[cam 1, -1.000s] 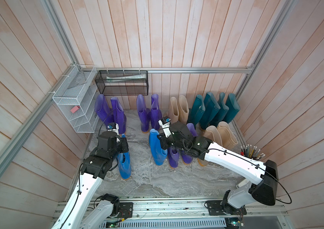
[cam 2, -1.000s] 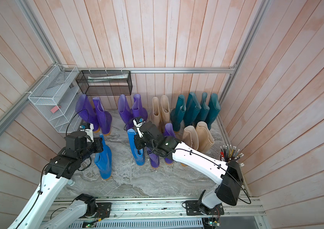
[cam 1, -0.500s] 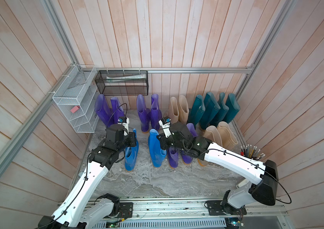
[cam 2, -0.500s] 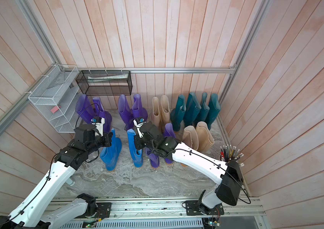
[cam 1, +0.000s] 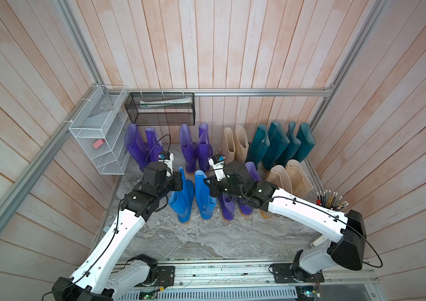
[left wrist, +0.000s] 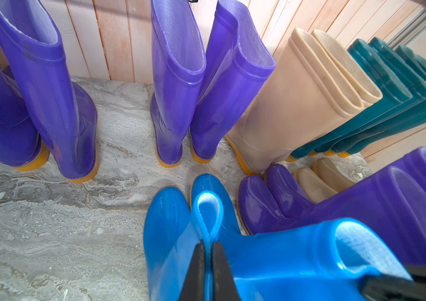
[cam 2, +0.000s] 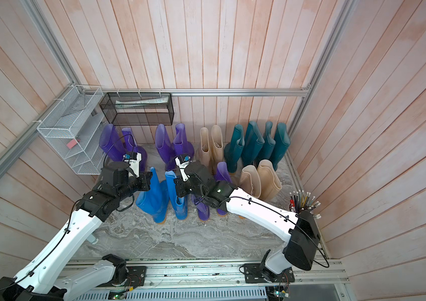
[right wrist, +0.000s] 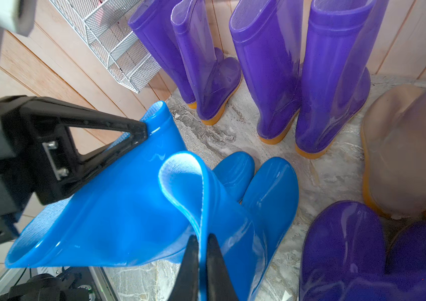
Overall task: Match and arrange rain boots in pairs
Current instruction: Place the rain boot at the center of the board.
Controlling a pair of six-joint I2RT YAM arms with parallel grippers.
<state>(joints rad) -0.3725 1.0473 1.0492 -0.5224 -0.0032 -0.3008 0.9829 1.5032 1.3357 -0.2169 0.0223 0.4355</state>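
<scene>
**Fig.** L claw (left wrist: 208, 243) pinched shut on cuff of L blue boot (cam 1: 180, 199); R claw (right wrist: 201, 238) likewise on R blue boot (cam 1: 205, 198). Both stand side by side, shafts near-upright, on bench (cam 1: 193, 242), beside front purple pair (cam 1: 229, 208); each arm nearest its own boot.

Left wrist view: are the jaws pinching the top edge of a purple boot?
No, the jaws are shut on the folded top edge of a bright blue boot.

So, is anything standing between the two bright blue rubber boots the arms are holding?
Nothing visible does. The left tool pinches one glossy bright blue rubber boot by its cuff, the right tool its twin; they stand side by side, nothing between.
</scene>
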